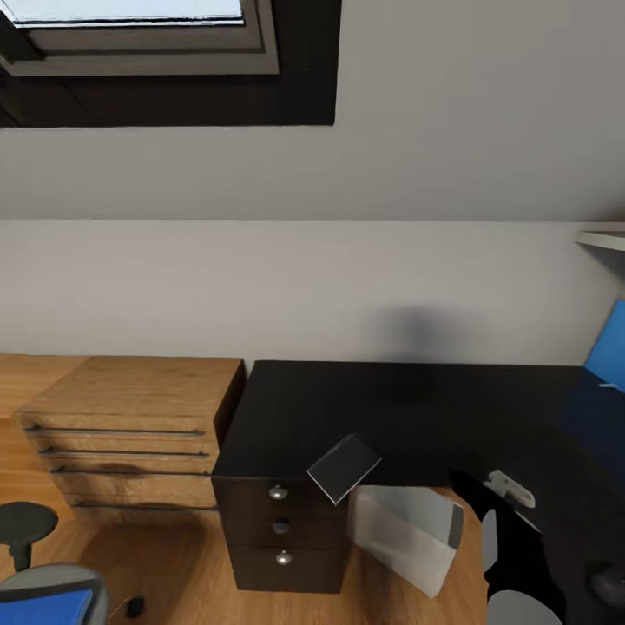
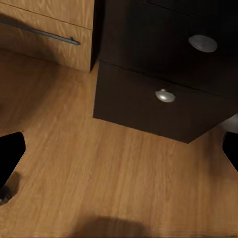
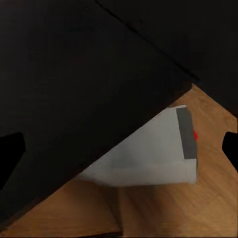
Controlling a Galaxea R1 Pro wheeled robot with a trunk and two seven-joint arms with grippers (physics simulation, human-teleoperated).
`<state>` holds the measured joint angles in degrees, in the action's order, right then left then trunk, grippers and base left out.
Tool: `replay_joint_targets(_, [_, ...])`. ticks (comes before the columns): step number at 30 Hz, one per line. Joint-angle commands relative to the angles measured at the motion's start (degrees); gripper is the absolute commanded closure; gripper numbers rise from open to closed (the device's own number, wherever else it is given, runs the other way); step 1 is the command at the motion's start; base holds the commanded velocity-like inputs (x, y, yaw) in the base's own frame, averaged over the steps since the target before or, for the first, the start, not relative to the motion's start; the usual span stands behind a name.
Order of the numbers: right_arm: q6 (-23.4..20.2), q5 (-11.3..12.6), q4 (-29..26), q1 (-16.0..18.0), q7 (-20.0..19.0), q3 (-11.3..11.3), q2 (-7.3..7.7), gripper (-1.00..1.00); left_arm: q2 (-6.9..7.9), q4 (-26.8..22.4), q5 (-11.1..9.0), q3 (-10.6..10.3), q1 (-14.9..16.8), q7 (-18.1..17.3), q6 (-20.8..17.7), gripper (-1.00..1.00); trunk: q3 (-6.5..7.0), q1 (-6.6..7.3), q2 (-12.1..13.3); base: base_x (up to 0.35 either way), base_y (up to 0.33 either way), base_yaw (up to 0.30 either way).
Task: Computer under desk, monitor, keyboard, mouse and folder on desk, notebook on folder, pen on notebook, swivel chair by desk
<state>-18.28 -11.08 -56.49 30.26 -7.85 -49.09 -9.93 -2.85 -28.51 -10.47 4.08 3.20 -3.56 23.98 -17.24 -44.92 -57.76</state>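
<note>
The black desk [image 1: 408, 417] stands against the grey wall, its three knobbed drawers [image 1: 279, 528] at its left end. A small grey notebook [image 1: 344, 467] lies tilted on the desk's front edge, partly overhanging it. The white computer [image 1: 404, 531] stands on the floor under the desk, also seen as the computer [image 3: 148, 156] below the desk [image 3: 74, 84] top. A small white stick-like item, possibly the pen [image 1: 510, 488], lies on the desk at the right. The swivel chair [image 1: 35, 529] is at the lower left with the blue folder [image 1: 43, 608] on its seat. My left gripper [image 2: 119, 153] hangs open over the floor before the drawers [image 2: 163, 94]. My right gripper [image 3: 119, 151] is open above the desk edge, holding nothing.
A light wooden drawer chest [image 1: 130, 434] stands left of the desk, close beside it. The monitor, its screen blue, stands on the desk at the right under a shelf [image 1: 603, 236]. A skylight [image 1: 130, 26] is above. Wood floor [image 2: 109, 178] lies open in front of the drawers.
</note>
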Motion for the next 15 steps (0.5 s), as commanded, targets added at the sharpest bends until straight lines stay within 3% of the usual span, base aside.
replay_joint_targets(1, [-0.27, -0.65, 0.32, 0.08, -0.57, 0.21, -0.07, -1.00, -0.05, 0.04, -0.34, 0.23, 0.05, -0.36, 0.10, -1.00, -0.07, 0.03, -0.06, -0.320, 0.000, 0.147])
replay_joint_targets(8, [-0.27, -1.58, 4.43, 0.07, -0.66, 4.38, -0.07, -1.00, -0.05, 0.04, -0.34, 0.23, 0.04, -0.33, 0.12, -1.00, -0.07, 0.03, -0.06, -0.325, 0.051, 0.053])
replay_joint_targets(15, [0.09, -5.80, 8.42, 0.00, -0.82, 6.82, -0.07, -1.00, -0.05, 0.04, -0.36, 0.23, 0.02, -0.31, 0.14, -1.00, -0.07, 0.03, -0.06, -0.266, 0.149, 0.010])
